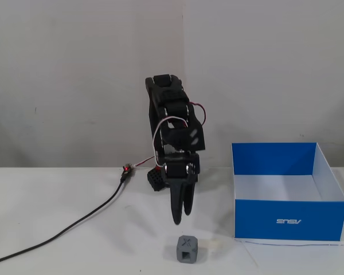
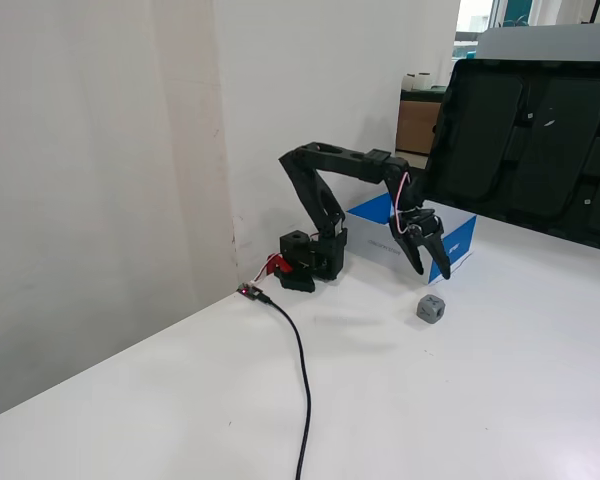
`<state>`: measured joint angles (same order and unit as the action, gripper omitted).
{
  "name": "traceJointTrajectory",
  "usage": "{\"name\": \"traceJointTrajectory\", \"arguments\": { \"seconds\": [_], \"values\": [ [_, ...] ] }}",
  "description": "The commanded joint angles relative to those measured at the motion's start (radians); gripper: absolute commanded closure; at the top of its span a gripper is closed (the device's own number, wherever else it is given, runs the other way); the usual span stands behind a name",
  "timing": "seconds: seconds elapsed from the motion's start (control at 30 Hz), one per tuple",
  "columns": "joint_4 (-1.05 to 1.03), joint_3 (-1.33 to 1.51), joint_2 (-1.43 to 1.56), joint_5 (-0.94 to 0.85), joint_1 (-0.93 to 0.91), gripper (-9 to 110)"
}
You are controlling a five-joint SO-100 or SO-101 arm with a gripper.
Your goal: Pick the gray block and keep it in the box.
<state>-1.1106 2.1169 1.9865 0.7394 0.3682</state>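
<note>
The gray block (image 1: 186,250) is a small cube with an X on its top face and a square hole on its front. It sits on the white table near the front edge and also shows in the other fixed view (image 2: 431,308). My black gripper (image 1: 182,219) points down, hanging a little above and behind the block without touching it. In a fixed view (image 2: 433,273) its jaws stand apart and hold nothing. The blue box (image 1: 289,220) with white inside walls stands to the right of the block, and nothing shows inside it. It sits behind the gripper in the other fixed view (image 2: 462,240).
The arm base (image 1: 156,179) stands at the back by the wall. A black cable (image 1: 74,223) with a red connector runs from it to the front left. A large black panel (image 2: 540,150) stands beyond the table in a fixed view.
</note>
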Motion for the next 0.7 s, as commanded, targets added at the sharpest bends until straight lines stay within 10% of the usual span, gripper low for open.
{"name": "traceJointTrajectory", "arguments": {
  "seconds": [0.0,0.67],
  "values": [
    [0.017,-0.106,-0.057,0.026,0.020,78],
    [0.048,-0.204,-0.333,0.064,0.051,77]
  ]
}}
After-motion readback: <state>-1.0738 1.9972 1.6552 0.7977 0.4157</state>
